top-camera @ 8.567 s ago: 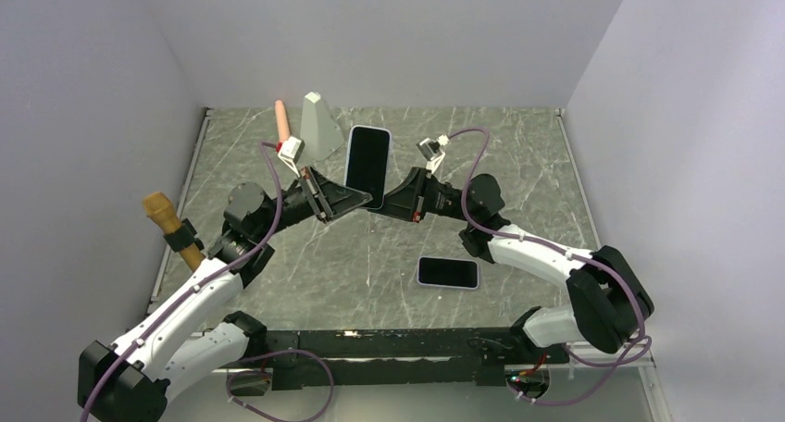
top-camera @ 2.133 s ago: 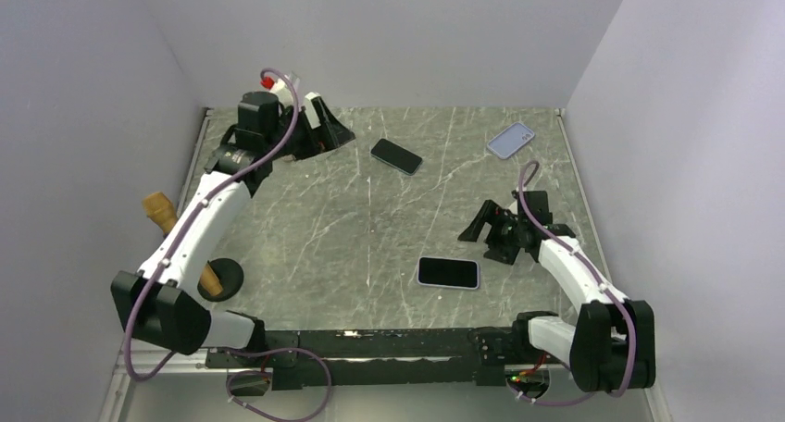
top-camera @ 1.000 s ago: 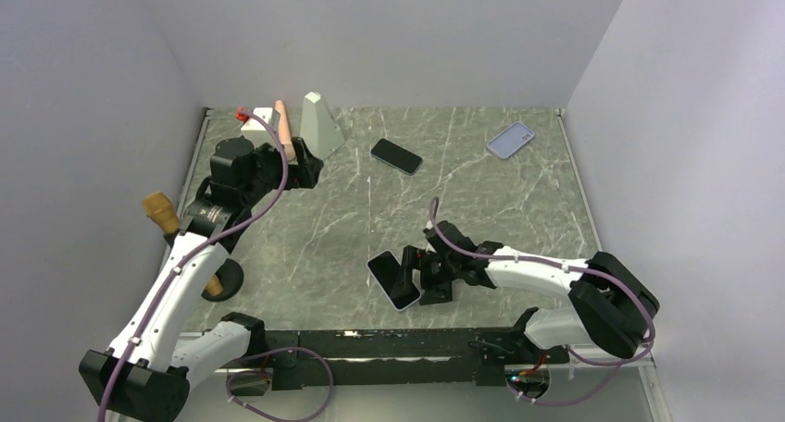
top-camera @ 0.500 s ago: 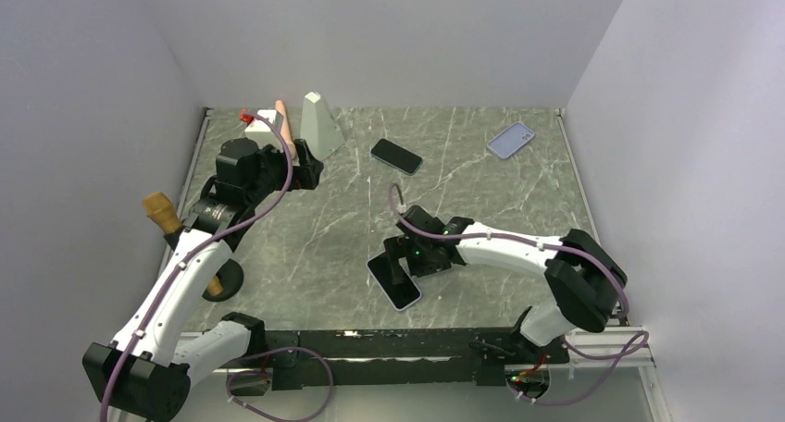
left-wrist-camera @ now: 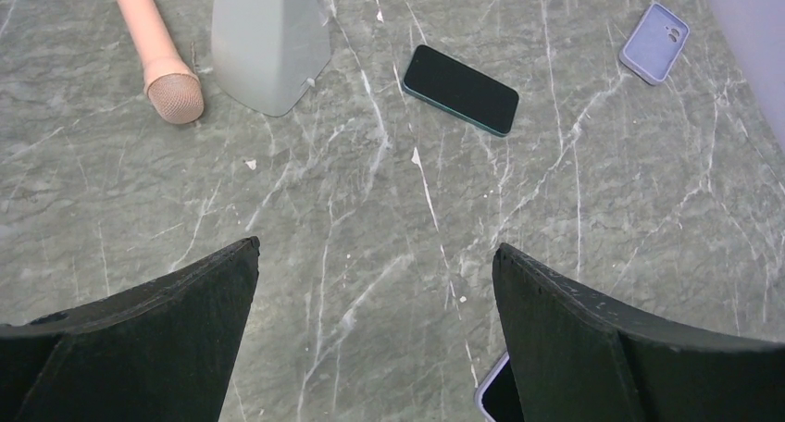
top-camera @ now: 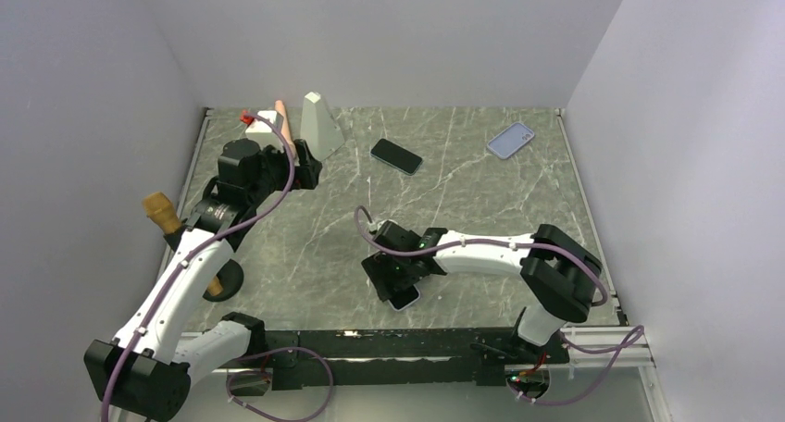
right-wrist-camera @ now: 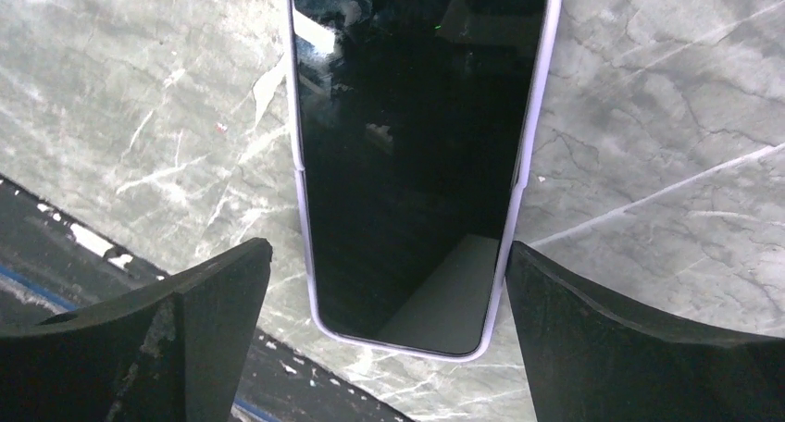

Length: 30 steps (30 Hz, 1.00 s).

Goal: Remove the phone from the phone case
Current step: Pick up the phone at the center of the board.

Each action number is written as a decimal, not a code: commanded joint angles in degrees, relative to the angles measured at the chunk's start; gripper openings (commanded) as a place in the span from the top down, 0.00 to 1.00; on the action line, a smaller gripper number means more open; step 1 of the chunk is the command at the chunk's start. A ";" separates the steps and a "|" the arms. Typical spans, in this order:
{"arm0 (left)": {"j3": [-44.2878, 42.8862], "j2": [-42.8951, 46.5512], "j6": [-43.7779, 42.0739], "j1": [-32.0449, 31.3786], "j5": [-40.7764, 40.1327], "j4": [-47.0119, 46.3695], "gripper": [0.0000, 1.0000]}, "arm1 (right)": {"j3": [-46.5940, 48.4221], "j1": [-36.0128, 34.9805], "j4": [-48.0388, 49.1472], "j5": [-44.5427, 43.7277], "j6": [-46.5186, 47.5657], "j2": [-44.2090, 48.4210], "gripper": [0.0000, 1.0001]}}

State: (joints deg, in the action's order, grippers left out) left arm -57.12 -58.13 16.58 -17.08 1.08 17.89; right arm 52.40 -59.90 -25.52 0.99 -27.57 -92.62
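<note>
Fig.: R pincer (right-wrist-camera: 387, 246) open wide, fingers straddling phone (right-wrist-camera: 412, 144), which lies screen-up in its lilac case (right-wrist-camera: 293, 89) on desk (right-wrist-camera: 648, 117), close to near edge. L pincer (left-wrist-camera: 375, 246) also open and empty, hovering at back-left. Step in hand, prob.: grasp the cased phone. To do it well: centre over long sides, close on case rim not glass, lift w/o sliding it off desk edge; L can then peel a corner.
</note>
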 commanded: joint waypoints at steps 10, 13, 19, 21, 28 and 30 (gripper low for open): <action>-1.02 -0.96 -0.94 -0.14 -3.48 -0.81 0.01 | 8.57 -7.87 -7.20 -16.11 -5.72 -13.22 0.09; -0.86 -1.28 -0.83 -0.14 -2.79 -1.03 0.01 | 5.23 -7.90 -2.83 -13.10 -7.33 -11.54 0.36; -0.67 -1.39 -0.79 -0.12 -1.66 -1.33 0.01 | 0.44 -7.80 2.91 -14.88 -9.05 -3.49 0.73; -0.14 -1.16 -0.92 -0.14 -0.64 -2.21 0.01 | -0.19 -7.66 3.68 -16.96 -9.28 -0.27 0.81; -0.61 -5.87 -1.20 -0.40 13.16 -6.18 0.08 | -8.23 2.41 12.78 -13.73 -12.15 15.27 1.00; -1.23 -9.17 -0.43 -1.26 19.31 -7.37 0.14 | -12.97 10.61 18.01 -7.98 -14.70 21.00 1.00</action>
State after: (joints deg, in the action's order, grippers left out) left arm -57.12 -62.65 16.14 -17.19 7.55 15.16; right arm 44.91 -60.95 -19.40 -12.86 -37.45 -82.41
